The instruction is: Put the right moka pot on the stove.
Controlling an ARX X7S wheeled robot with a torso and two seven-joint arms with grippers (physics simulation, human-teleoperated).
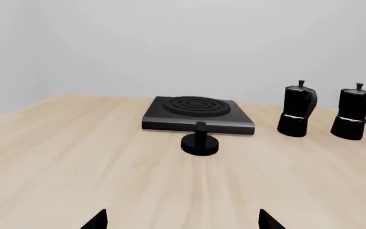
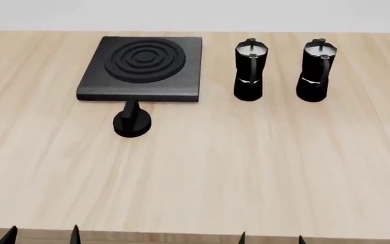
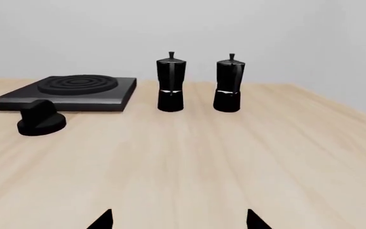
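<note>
Right moka pot [image 2: 315,70] upright | handle faces robot; stove [image 2: 142,68] well apart

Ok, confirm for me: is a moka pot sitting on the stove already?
No, the stove is bare; both pots stand on the table beside it.

Bare surface [image 2: 249,173] is lying open toward the right pot [image 2: 315,71]; the left pot [image 2: 250,70] is standing near, leaving a gap between.

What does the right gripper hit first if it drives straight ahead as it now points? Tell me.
Likely the left moka pot, which stands nearly dead ahead of the right gripper; the right moka pot sits slightly off-line. Depth is uncertain.
</note>
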